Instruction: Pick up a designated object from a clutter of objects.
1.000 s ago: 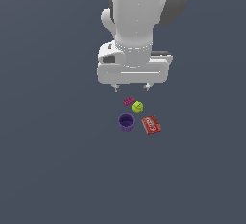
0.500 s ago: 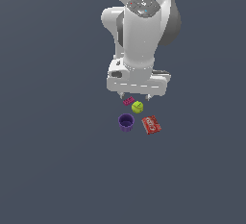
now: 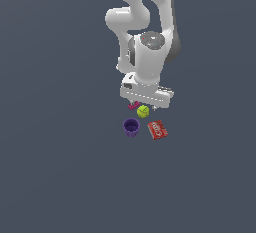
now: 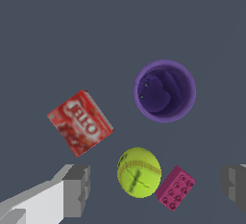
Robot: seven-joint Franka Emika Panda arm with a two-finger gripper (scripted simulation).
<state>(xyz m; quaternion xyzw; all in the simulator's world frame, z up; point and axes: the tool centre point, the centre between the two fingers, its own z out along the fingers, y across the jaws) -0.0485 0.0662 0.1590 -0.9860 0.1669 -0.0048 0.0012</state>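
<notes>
The designated object, a yellow-green ball (image 3: 143,111) (image 4: 139,172) with thin seams, lies on the dark grey floor among the clutter of objects. A purple cup (image 3: 131,127) (image 4: 165,91) stands upright near it, a red flat packet (image 3: 157,129) (image 4: 80,122) lies to the exterior view's right of the cup, and a magenta studded brick (image 3: 133,106) (image 4: 176,188) touches the ball. My gripper (image 3: 143,106) (image 4: 156,189) hangs open just above the ball, with one finger on either side of the ball and brick. Nothing is held.
The white arm (image 3: 145,37) rises behind the clutter in the exterior view. The dark grey floor (image 3: 60,167) surrounds the group.
The arm has come down, bringing the open gripper from well above the clutter to just over the ball. The objects have not moved.
</notes>
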